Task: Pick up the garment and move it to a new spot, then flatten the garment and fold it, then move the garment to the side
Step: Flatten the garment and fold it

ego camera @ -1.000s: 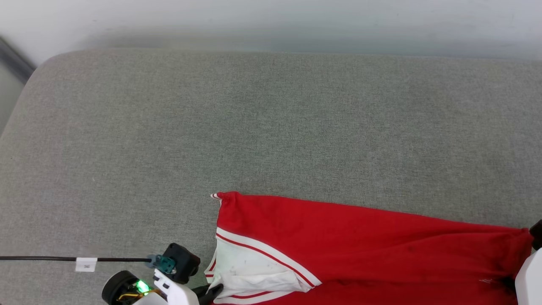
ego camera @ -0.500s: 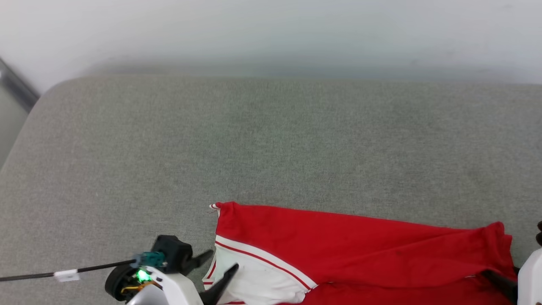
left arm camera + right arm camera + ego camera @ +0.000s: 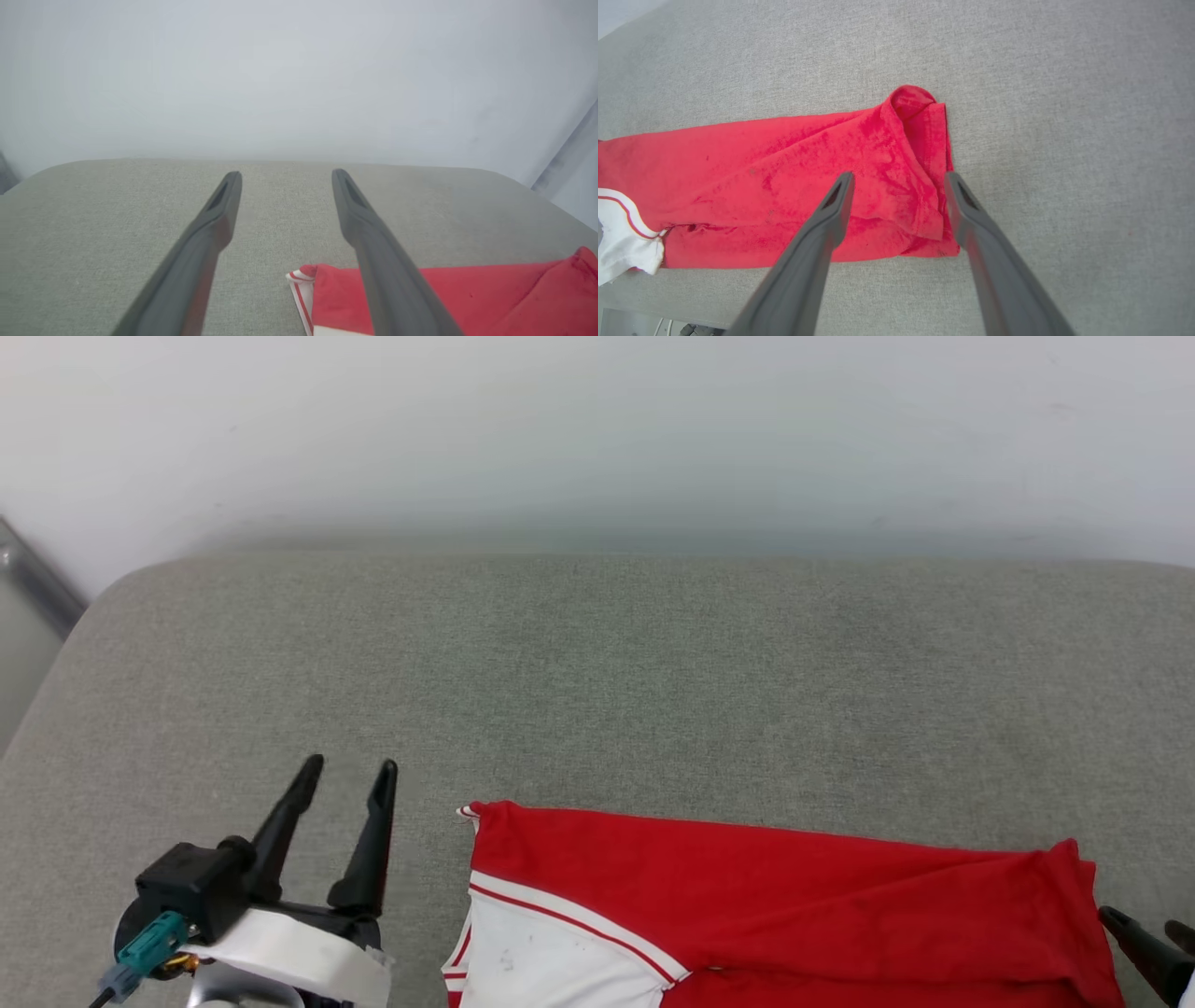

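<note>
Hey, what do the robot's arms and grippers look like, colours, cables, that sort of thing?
The left gripper has two long, dark, tapering fingers with a slot-like recess near each tip. They are mounted on a black block above a white wrist shell, with a teal cable plug at the side. The right gripper has the same dark fingers.

Bright, soft light falls evenly, with hardly any shadows and no glare. The white wall (image 3: 597,429) looks hazy where it meets the worktop (image 3: 597,663). In the wrist views the near fingers (image 3: 189,270) are fuzzy – the shirt (image 3: 784,177) is sharp – and the worktop's far edge bends.
</note>
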Tool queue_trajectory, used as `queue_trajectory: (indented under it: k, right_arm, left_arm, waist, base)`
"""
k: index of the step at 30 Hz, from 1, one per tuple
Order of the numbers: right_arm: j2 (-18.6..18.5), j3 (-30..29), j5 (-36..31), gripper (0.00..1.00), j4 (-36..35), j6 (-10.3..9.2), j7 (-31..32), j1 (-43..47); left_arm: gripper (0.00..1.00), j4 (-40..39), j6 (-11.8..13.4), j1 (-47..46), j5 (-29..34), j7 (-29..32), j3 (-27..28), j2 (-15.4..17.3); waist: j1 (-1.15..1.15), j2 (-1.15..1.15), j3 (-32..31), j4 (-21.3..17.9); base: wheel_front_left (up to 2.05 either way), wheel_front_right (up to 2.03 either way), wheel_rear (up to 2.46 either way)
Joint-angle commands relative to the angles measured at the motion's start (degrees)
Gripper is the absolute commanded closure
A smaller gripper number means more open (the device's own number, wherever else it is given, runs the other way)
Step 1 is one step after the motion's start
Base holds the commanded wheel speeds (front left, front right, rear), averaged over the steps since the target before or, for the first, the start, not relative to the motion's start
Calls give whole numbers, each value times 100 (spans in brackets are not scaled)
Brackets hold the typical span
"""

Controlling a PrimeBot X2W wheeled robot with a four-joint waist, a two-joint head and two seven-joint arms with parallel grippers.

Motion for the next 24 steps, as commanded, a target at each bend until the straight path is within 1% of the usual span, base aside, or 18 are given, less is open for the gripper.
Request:
queue_trajectory:
  k: [1,2,4,8,12,15,20,24]
  right_arm:
    - [154,-103,-106,0,35,-2,-51,40]
    - [285,-184,-156,0,79,-2,-77,13]
    - [546,-377,-246,0,185,-2,-167,-94]
    - [879,-718,-506,0,527,-2,-462,-232]
    - [1006,-948,-671,0,1030,-2,-832,-387]
    - [1086,-1075,-769,0,1441,-2,-1039,-477]
    - [1134,-983,-599,0,2036,-2,-977,-537]
    - [1251,-592,-267,0,2315,9,-778,-470]
  left_arm:
    - [0,-34,40,92,151,-54,146,-94]
    - [0,-53,45,135,238,-74,284,-192]
    - [0,-226,-10,176,602,-86,671,-436]
    - [0,-448,-298,426,1466,-83,1281,-862]
    - [0,-570,-587,622,2145,-79,1725,-1262]
    - [0,-504,-827,709,2465,-80,1937,-1502]
    - [0,-392,-1247,638,2778,-81,2218,-1849]
    - [0,-271,-1500,567,2977,-80,2375,-2076]
  waist:
    - [1,0,25,18]
    - [1,0,46,30]
    - [1,0,112,60]
    - [1,0,284,150]
    - [1,0,473,223]
    - [1,0,586,293]
    - [1,0,731,394]
    - [1,0,787,431]
  base:
    - [0,0,0]
    - [0,0,0]
    - [0,0,0]
    - [0,0,0]
    - [0,0,0]
    - [0,0,0]
    - [0,0,0]
    - [0,0,0]
